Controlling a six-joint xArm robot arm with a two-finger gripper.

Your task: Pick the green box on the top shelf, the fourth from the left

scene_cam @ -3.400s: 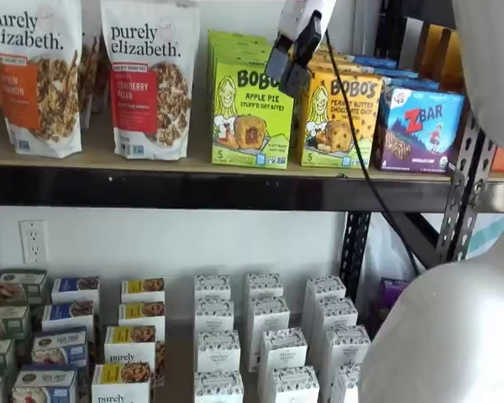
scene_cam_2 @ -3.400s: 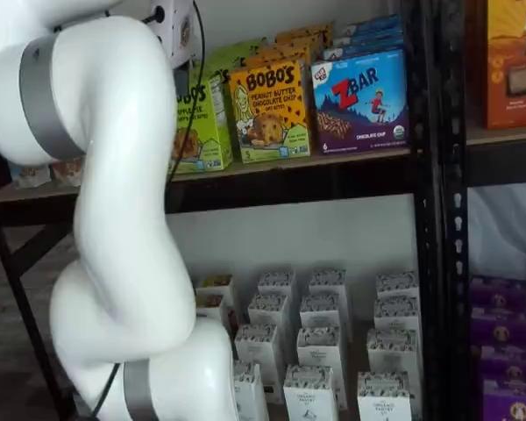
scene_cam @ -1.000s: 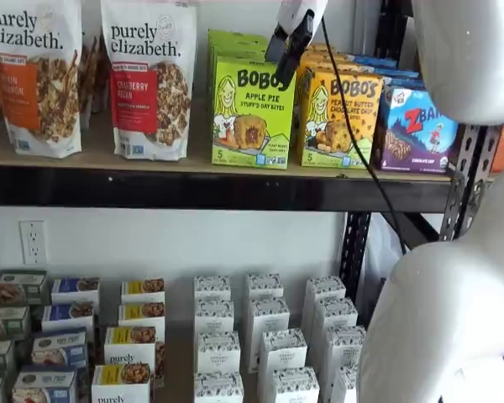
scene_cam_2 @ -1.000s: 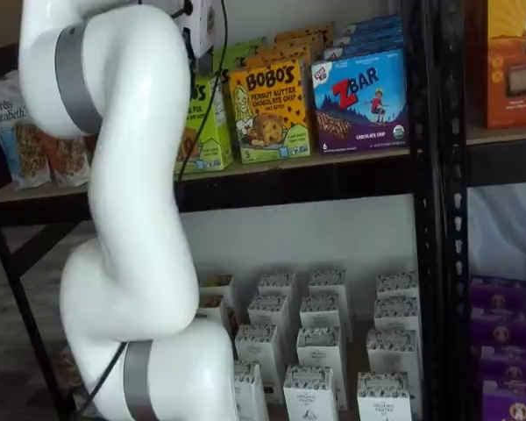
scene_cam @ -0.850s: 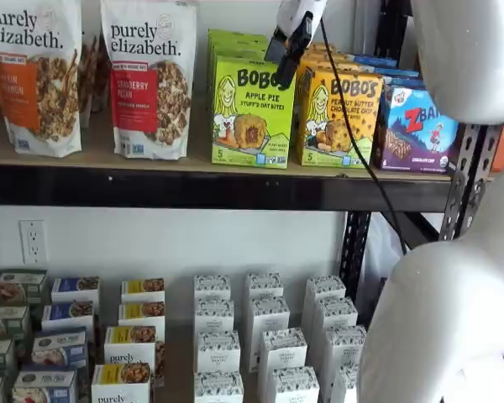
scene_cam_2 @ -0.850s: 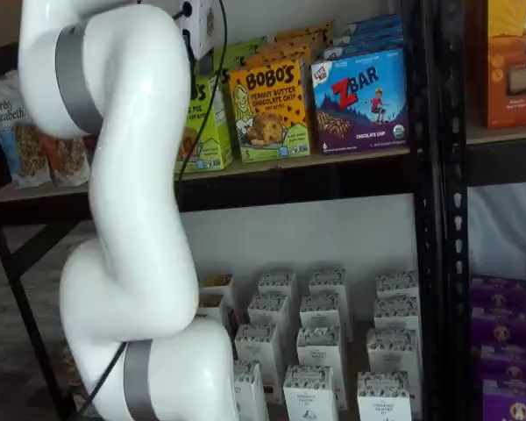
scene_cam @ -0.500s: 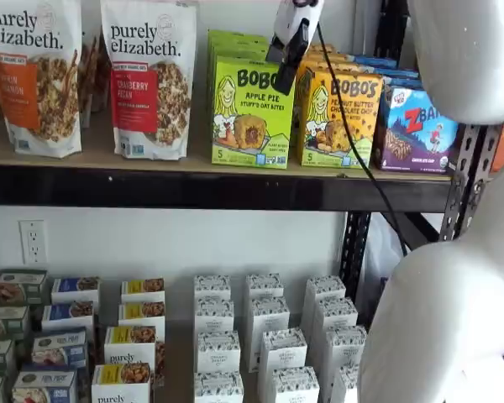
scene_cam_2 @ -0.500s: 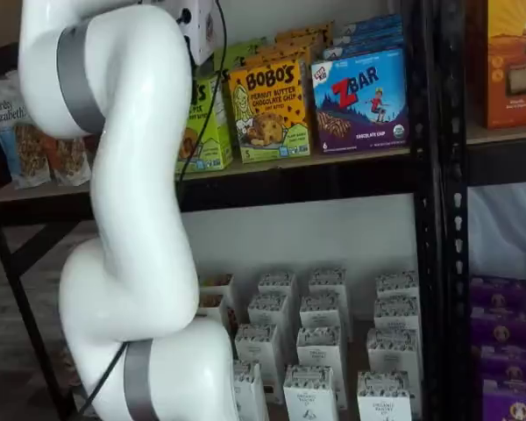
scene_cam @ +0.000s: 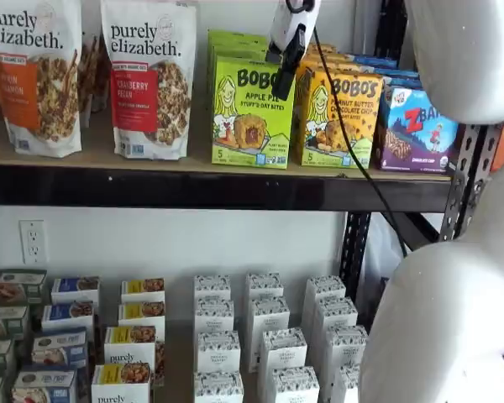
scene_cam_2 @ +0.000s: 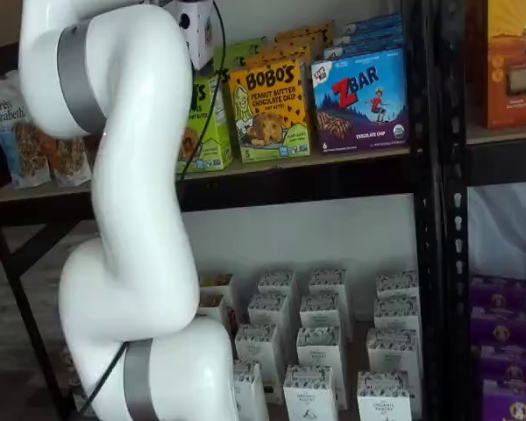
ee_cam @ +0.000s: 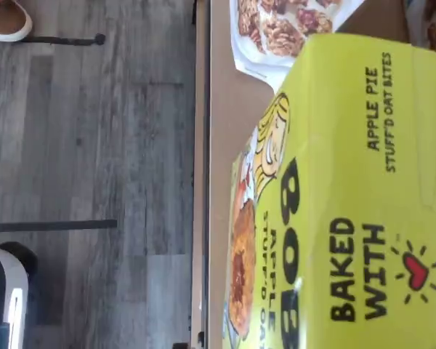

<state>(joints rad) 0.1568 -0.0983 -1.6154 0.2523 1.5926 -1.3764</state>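
The green box (scene_cam: 250,113), a lime "Bobo's Apple Pie" carton, stands upright on the top shelf (scene_cam: 193,161) with more green cartons behind it. My gripper (scene_cam: 284,71) hangs from above at the box's upper right corner. Its black fingers show side-on, so I cannot tell whether there is a gap between them. In a shelf view the green box (scene_cam_2: 212,123) is half hidden behind my white arm. The wrist view shows the green box (ee_cam: 349,203) close up, turned on its side, with the tan shelf board (ee_cam: 221,116) beside it.
A yellow-orange Bobo's box (scene_cam: 340,117) and a blue ZBar box (scene_cam: 418,128) stand right of the green box. Granola bags (scene_cam: 149,80) stand to its left. A black cable (scene_cam: 353,159) hangs from the gripper. White cartons (scene_cam: 265,336) fill the lower shelf. My arm (scene_cam: 454,319) fills the lower right.
My gripper has shifted a little to the left, closer over the green box's upper right corner. The boxes have not moved.
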